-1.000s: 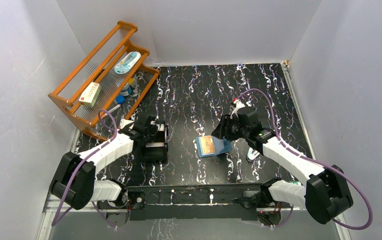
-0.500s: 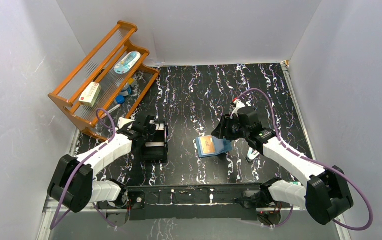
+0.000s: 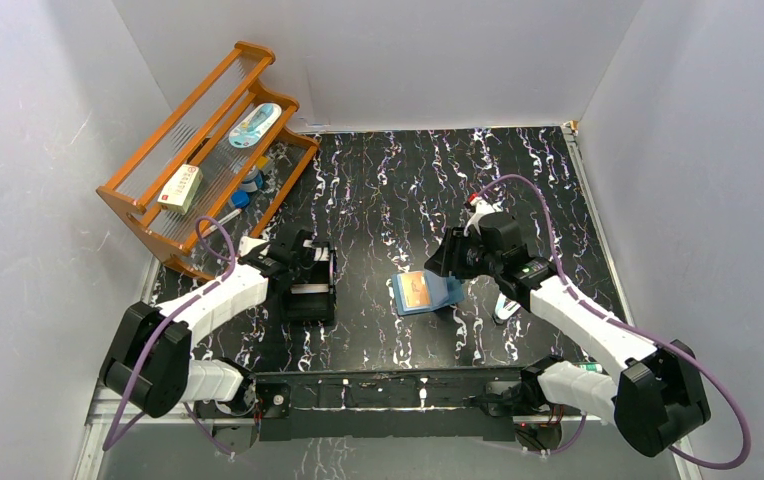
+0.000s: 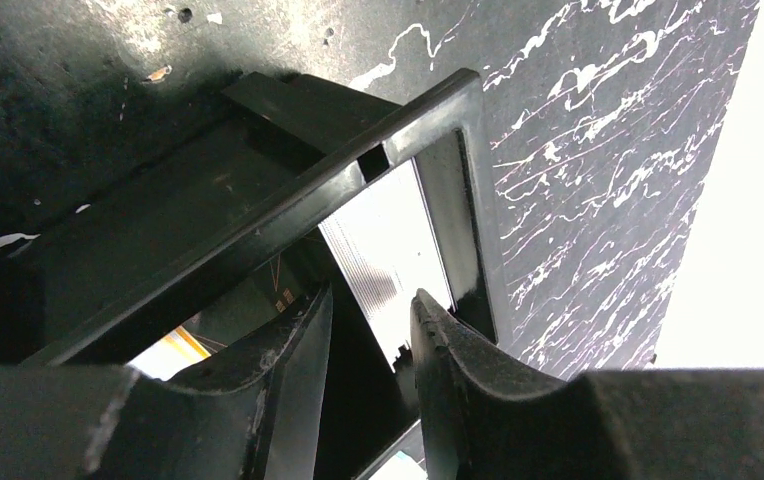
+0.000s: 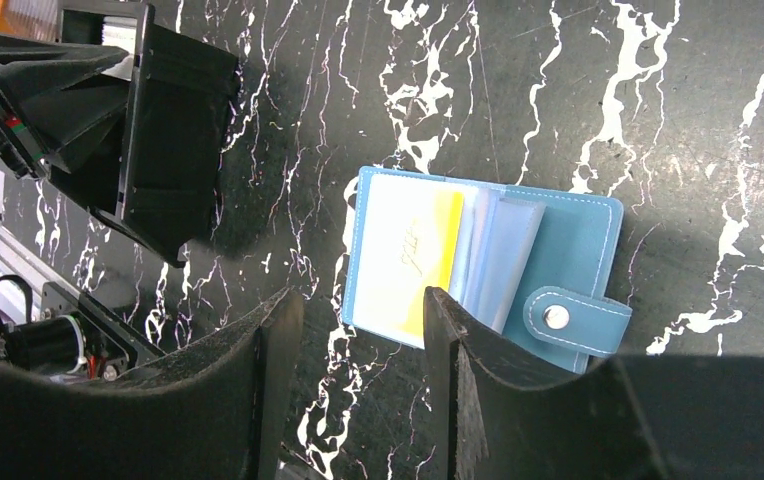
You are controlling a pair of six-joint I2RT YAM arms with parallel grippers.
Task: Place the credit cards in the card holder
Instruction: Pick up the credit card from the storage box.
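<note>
Table point(image 3: 378, 180): black, white-veined surface carrying everything below.
Wooden rack point(image 3: 173, 150): at 10 o'clock on the table, against the left wall, with small items on its shelves.
Left gripper point(image 4: 371, 300): at 8 o'clock, fingers reaching into the black box. The jaws stand a little apart with a card showing in the gap. They do not pinch it.
Right gripper point(image 5: 363, 298): just off the holder's 2 o'clock corner. It is released, jaws well apart, nothing between them, clear of the holder.
Black box point(image 3: 310, 295): open-topped, at 8 o'clock, well apart from the holder.
Card holder point(image 3: 426, 293): teal, lying open near table centre toward 6 o'clock, snap tab free.
Credit cards: several whitish cards point(image 4: 388, 240) upright inside the black box; one white-and-yellow card point(image 5: 413, 250) on the holder's open pocket page.
</note>
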